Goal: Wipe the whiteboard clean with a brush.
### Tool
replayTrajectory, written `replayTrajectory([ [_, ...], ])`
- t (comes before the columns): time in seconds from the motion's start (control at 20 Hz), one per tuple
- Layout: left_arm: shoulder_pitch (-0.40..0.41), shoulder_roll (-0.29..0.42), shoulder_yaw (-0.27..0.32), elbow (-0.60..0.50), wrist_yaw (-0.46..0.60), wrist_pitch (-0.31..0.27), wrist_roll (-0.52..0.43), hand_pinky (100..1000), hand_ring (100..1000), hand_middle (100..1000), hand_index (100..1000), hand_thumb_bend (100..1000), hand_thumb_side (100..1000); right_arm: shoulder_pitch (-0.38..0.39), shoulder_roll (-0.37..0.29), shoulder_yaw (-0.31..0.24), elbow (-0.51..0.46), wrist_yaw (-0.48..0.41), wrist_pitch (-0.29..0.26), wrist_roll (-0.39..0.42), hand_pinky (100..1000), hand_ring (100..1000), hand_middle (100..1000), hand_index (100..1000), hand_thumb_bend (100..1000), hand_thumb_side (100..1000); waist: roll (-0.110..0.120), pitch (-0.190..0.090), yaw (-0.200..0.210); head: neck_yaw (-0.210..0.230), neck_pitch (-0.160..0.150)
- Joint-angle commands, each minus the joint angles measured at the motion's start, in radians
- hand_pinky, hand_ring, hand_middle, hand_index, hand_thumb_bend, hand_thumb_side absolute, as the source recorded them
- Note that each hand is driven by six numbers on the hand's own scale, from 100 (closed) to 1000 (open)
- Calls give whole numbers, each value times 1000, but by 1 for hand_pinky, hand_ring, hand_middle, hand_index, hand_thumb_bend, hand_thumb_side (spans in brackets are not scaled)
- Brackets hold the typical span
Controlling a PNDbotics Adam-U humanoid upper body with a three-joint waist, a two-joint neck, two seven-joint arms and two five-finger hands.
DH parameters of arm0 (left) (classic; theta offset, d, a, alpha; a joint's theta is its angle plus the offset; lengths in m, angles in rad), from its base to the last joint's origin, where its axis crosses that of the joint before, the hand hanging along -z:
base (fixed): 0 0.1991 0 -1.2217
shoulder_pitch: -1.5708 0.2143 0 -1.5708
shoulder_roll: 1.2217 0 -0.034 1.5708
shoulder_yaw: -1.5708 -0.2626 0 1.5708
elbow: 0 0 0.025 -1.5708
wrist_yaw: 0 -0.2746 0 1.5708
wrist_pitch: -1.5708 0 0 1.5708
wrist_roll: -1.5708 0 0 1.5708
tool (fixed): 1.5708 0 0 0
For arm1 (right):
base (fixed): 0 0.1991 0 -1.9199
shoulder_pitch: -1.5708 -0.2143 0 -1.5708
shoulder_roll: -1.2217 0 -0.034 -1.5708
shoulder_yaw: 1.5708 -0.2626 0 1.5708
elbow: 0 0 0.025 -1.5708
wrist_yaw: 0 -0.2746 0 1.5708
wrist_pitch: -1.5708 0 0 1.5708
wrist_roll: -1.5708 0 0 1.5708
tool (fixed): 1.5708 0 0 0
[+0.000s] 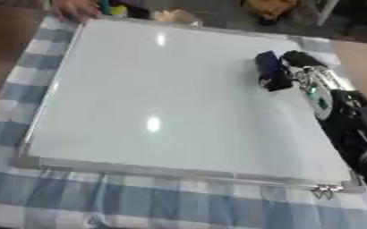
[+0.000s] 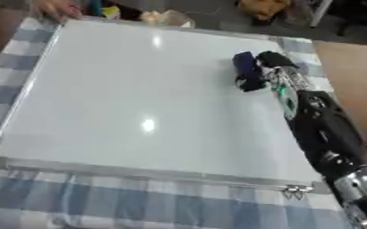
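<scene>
Here a whiteboard is laid flat on a cloth checked in blue and white, and most of the picture is filled by it. Its surface is seen to be white and bare of marks, with two bright spots of reflected light on it. A silver frame runs round it, and a small metal clip is seen at its near right corner.

The right hand is brought in from the right side, its black and silver arm lying along the board's right edge. A dark blue brush is held against the board in the upper right part of the surface, close to the right frame. The fingers are curled round the brush, which is pressed down on the white surface; how the thumb lies cannot be made out.

The left hand is shown in neither view.

At the far left corner of the board a person's hand is rested on the frame. Beyond the far edge some blurred things are seen, among them a yellow shape and a pale one; what they are cannot be told.
</scene>
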Motion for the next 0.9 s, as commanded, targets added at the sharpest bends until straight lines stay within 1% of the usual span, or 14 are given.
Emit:
replayTrajectory([
  [0.05,-16,20,10,-21,-4,-3,-1,548,496,559,685,668,951,8,-33,-5,23,2,10,2,614,585,530,350,130,517,11,-9,-5,4,-7],
  [0.5,-14,20,11,-21,-4,-3,0,549,496,559,685,669,951,15,-39,-6,21,-3,14,5,615,586,531,360,139,519,10,-11,-16,6,-6],
  [0.9,-13,20,11,-21,-3,-3,0,549,494,558,684,670,951,14,-37,-1,12,-7,7,9,614,586,531,380,144,522,9,-13,-13,9,-6],
])
